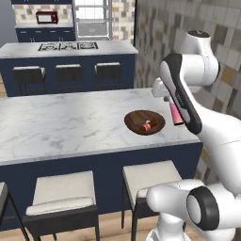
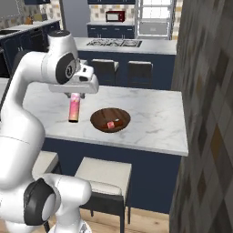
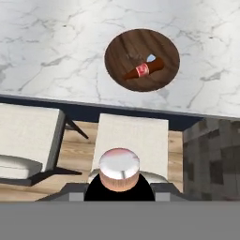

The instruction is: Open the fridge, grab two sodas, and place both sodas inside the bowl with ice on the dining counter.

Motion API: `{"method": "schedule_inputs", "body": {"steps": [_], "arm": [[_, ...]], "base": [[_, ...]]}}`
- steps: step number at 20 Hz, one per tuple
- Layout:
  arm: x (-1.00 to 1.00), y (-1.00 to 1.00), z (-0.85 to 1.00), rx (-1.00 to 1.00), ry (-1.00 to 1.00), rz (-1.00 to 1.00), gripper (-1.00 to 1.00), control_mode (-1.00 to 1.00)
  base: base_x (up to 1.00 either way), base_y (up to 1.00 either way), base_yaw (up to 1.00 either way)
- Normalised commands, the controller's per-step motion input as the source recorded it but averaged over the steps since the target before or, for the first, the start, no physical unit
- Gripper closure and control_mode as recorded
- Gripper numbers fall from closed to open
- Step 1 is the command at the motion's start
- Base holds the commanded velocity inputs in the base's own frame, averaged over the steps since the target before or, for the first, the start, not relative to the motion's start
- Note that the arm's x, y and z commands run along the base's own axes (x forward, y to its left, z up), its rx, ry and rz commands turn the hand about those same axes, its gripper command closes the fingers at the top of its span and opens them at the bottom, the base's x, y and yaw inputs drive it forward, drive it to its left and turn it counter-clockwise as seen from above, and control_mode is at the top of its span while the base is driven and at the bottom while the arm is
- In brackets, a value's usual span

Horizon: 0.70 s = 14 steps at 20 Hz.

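Two sodas on show from the left base view: short dark brown bottle with a red label lying on its side in the wide round dark-brown wooden bowl, and pink bottle with a dark end hanging upright from the hand, just beside the bowl and above the near right edge of the long white-grey marble-topped desk. Cushioned stools tucked against the navy base; second navy counter with a stovetop well behind. From the right base view, same pink bottle clamped at its top by the closed hand, hanging clear of the marble desk, left of the wooden bowl and apart from it; brown bottle resting inside. From the hand view, pink bottle's pale round end pinched between the dark finger tips, jaws shut tight on it; bowl further up on the marble, brown bottle lying slantwise across it beside a small pale ice cube; pale stool seat under the desk edge.
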Motion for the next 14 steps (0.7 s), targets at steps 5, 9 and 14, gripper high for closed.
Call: {"method": "schedule_inputs", "body": {"steps": [5, 9, 14], "arm": [[0.59, -0.21, -0.48, -0.02, 0.05, 0.09, 1.00, -1.00], [0.62, -0.16, -0.45, 0.00, 0.01, 0.09, 1.00, -1.00], [0.65, 0.00, -0.50, -0.05, 0.06, 0.05, 1.00, -1.00]], "base": [[0.00, 0.00, 0.00], [0.00, 0.00, 0.00], [0.00, 0.00, 0.00]]}}
